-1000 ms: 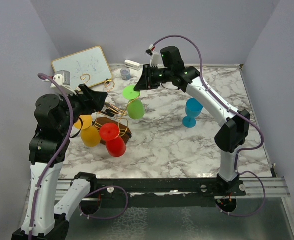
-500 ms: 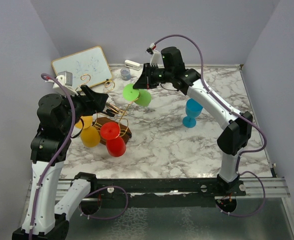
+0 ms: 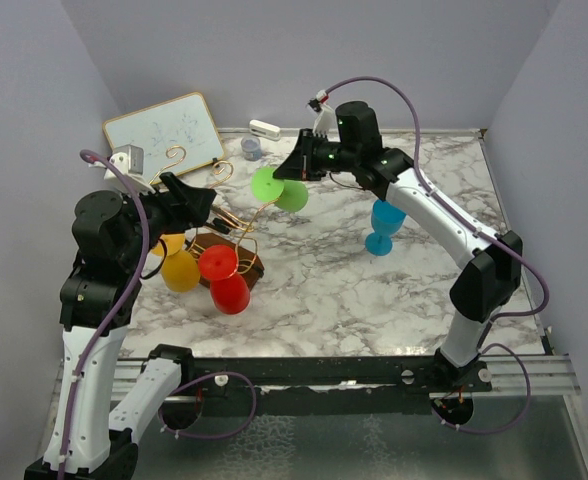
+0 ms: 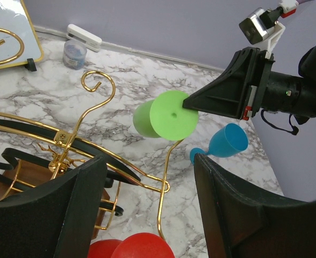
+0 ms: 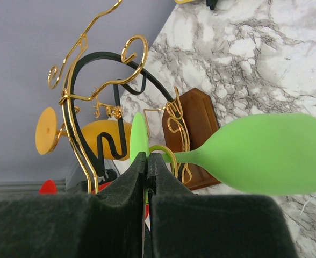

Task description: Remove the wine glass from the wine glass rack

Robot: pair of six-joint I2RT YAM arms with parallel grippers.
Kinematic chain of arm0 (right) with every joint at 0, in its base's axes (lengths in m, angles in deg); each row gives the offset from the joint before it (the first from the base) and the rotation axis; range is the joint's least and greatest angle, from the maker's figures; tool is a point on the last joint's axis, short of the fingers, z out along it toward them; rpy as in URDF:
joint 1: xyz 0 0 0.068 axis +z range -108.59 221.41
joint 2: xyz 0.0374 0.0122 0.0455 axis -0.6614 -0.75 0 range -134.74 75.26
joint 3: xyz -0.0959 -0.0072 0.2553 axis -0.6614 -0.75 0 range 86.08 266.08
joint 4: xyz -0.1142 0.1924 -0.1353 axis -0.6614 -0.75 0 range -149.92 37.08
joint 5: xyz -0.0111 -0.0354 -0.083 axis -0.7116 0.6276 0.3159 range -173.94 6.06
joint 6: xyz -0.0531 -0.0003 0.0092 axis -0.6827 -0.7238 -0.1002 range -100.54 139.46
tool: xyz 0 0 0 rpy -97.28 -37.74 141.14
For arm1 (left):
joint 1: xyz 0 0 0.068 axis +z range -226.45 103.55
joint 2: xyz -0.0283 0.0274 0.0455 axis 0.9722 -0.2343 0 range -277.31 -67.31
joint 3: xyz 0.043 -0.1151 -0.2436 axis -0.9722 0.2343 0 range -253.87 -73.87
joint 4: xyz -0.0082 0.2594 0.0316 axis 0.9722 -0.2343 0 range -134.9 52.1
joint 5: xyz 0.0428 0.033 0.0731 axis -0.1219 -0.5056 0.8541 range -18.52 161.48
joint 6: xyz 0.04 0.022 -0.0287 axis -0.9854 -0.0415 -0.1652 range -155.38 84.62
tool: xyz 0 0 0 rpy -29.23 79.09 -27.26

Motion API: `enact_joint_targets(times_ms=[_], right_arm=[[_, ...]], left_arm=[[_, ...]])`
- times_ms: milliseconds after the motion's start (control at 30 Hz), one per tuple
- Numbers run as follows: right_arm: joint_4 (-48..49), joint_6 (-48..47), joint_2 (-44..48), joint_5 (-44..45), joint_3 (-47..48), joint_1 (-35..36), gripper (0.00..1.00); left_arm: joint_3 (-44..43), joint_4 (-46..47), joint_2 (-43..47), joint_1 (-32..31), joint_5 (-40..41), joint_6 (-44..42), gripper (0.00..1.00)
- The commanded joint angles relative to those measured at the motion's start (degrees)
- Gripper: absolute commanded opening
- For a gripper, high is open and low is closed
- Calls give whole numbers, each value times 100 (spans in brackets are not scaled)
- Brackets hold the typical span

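The right fingers (image 5: 132,185) are pressed fully together on the rim of the green wine glass's (image 5: 265,153) flat foot. They hold the glass upside down and tilted in the air, bowl pointing down, above the bench (image 3: 374,290) and just beside the wine glass rack (image 4: 96,88). In the right wrist view a gold loop appears to curl round the stem close to the foot, so the glass looks not yet free of its hooked arm, though the overlap makes this hard to confirm. The left fingers (image 4: 77,204) stand spread wide with nothing between them, hovering near the rack's upper wires. Whether they touch the wire cannot be told. The main risk is the hook: a pull across it rather than out along its opening would probably drag the light wire stand with it. That could tilt its wooden base and shake the red glass (image 3: 229,280) and the yellow glass (image 3: 181,270) hanging on the lower arms. The grip is also slim, a pinch on a thin disc with the bowl's weight hanging below it, so a snag or jerk could make the glass swivel or slip out. The blue glass (image 3: 384,225) stands upright on the bench beneath the right arm and could be knocked on the way back.
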Motion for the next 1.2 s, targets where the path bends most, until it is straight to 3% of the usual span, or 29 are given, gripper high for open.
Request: enact_joint_targets(times_ms=[0, 600, 1167], right_arm=[[427, 242, 363, -97, -316, -84, 1], [884, 435, 508, -1088, -690, -91, 1], [498, 167, -595, -1016, 630, 195, 1]], left_arm=[[65, 67, 95, 27, 7, 31, 68], [212, 194, 89, 27, -71, 155, 68], [90, 165, 48, 27, -147, 177, 67]])
